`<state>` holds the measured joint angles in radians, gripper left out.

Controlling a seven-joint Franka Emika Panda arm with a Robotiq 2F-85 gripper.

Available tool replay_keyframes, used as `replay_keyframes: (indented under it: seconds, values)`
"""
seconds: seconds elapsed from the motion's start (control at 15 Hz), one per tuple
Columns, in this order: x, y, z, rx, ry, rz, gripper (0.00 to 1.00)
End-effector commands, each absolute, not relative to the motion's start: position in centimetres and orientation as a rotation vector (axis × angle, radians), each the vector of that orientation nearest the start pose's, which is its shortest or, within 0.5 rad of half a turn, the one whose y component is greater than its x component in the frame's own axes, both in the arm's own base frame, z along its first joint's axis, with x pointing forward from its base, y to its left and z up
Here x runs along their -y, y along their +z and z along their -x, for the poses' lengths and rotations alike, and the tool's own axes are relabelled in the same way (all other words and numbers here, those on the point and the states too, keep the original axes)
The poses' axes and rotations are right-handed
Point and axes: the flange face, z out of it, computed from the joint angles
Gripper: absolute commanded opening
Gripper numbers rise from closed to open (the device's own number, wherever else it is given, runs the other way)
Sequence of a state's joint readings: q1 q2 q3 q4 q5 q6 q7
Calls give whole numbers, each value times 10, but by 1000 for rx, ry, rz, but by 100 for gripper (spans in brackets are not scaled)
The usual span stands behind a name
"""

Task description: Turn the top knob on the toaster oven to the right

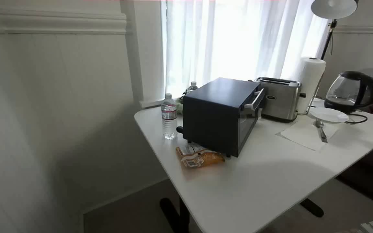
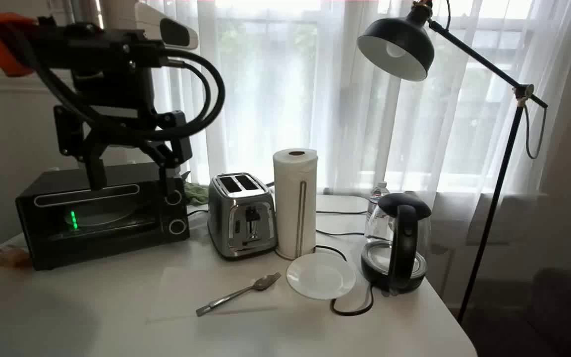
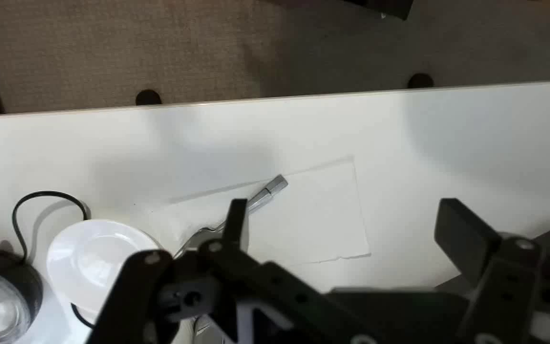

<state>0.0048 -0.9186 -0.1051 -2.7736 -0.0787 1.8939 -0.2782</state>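
The toaster oven (image 1: 210, 123) is a large black box on the white table, and its front shows in an exterior view (image 2: 117, 210) with a long door handle. Its top knob (image 2: 173, 199) and lower knob (image 2: 177, 226) are ringed in silver at the right of that front. My gripper (image 2: 132, 182) is open and empty, fingers pointing down, raised before the oven. In that view one finger overlaps the top knob's upper edge; I see no clear contact. The wrist view shows both fingers wide apart (image 3: 344, 210) over the table; the knobs do not show there.
A silver slot toaster (image 2: 222, 223) and paper towel roll (image 2: 288, 213) stand right of the oven. A plate (image 2: 320, 276), kettle (image 2: 405, 248), silver utensil (image 2: 238, 295) and lamp (image 2: 399, 47) are further right. A water bottle (image 1: 169, 121) and orange bag (image 1: 202, 159) sit beside the oven.
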Motion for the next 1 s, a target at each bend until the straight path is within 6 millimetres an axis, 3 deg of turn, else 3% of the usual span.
replay_keyframes:
  seconds: [0.0,0.73,0.93]
  values:
    - [33,457,-282,377,-57,3116,100]
    - [33,456,-283,377,-49,3116,100]
    - [0,456,-286,464,-63,3072,100]
